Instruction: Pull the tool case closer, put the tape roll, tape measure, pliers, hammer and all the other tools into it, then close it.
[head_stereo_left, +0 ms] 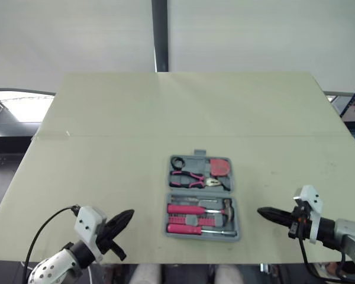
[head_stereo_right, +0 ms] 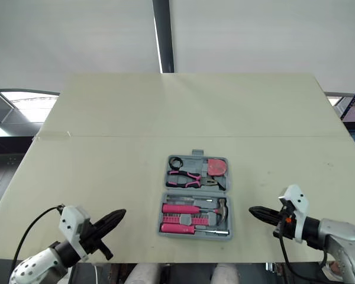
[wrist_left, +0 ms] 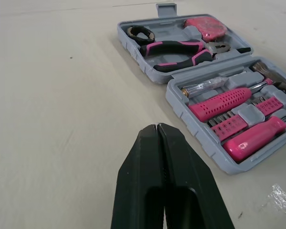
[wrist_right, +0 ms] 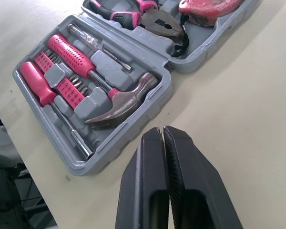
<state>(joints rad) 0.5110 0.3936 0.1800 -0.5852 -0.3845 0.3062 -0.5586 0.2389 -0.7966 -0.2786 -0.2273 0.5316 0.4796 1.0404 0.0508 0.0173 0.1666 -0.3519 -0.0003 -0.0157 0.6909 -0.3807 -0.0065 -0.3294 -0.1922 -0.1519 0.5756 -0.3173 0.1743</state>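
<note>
Watching the left end effector [head_stereo_left: 128, 214], pinched closed and empty at the case's 9 o'clock, I judge a one-sided push while folding it could skid the tool case [wrist_left: 133, 51] off the near edge. It lies open at 6 o'clock on the surface [head_stereo_left: 106, 118], grey and fully loaded. The hammer [wrist_right: 119, 102] head may sit proud and block closing. The right end effector [head_stereo_left: 261, 211], likewise closed and empty, sits at 3 o'clock.

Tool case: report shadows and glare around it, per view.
Left eye view: soft even light, tool case barely shadows the table. Left wrist view: a shiny patch glints on the table beside it. Right wrist view: faint shadow along its wall, dull sheen on the hammer.
</note>
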